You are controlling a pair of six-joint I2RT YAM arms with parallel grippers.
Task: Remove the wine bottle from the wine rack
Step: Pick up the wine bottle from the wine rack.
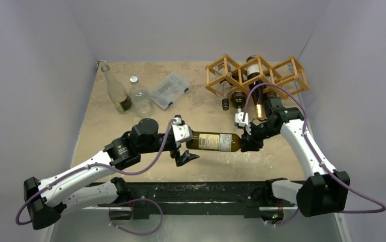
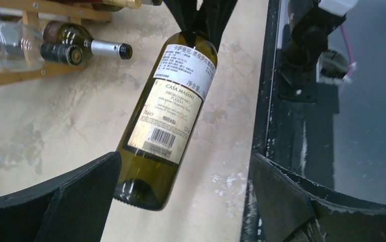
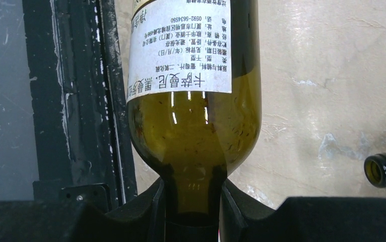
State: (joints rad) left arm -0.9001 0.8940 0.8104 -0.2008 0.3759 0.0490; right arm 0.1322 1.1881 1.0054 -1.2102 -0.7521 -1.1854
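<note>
The bottle [image 1: 213,141] is out of the rack [image 1: 256,75], held level over the near part of the desk [image 1: 201,108] between the two arms. It seems to hang well clear of the surface. The right claw [image 1: 245,142] is clamped on its neck, right under the shoulder. A grip that thin leaves the heavy body sticking out sideways, so the far end likely needs support. That would explain the left claw [image 1: 183,139], which stands spread wide with a finger on either side of the bottle's base and touches nothing. It looks set for a handover or a second hold.

Farther back on the right, the rack holds other bottles [image 1: 252,70] lying in its cells. Their necks point toward the arms, the easy end to grab. Two clear bottles [image 1: 116,91] and a plastic box [image 1: 170,89] lie well apart at the far left, out of the way.

The left arm stretches low from its base toward the middle, wrist turned so its fingers open across the bottle's width. The right arm rises from its base, bends at the elbow far from the rack, and folds back inward, wrist in line with the neck.
</note>
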